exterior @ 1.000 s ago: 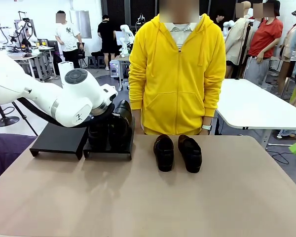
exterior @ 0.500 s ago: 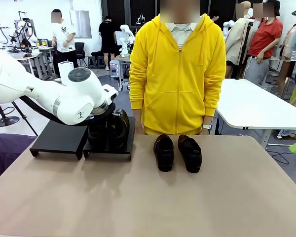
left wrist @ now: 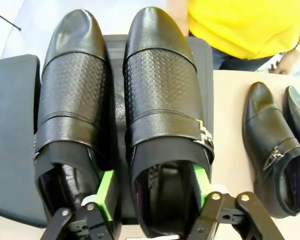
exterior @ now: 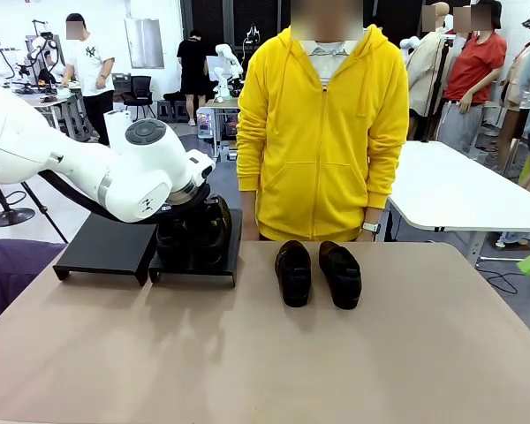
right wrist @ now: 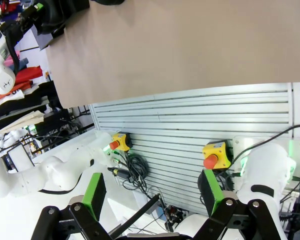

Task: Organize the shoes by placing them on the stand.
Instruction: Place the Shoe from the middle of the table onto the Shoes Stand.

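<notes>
On the table (exterior: 247, 353), the stand (exterior: 106, 246) is carrying two shoes (left wrist: 162, 100) on its right section — the left gripper (left wrist: 153, 189) is straddling one heel, jaws wide. The other pair (exterior: 293, 274) is lying toes-away to its right; the right gripper (right wrist: 152, 194) is gaping empty.

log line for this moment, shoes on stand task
left gripper open, astride heel of right shoe on stand | second shoe beside it | right gripper open, empty | other pair on table, not yet placed
</notes>
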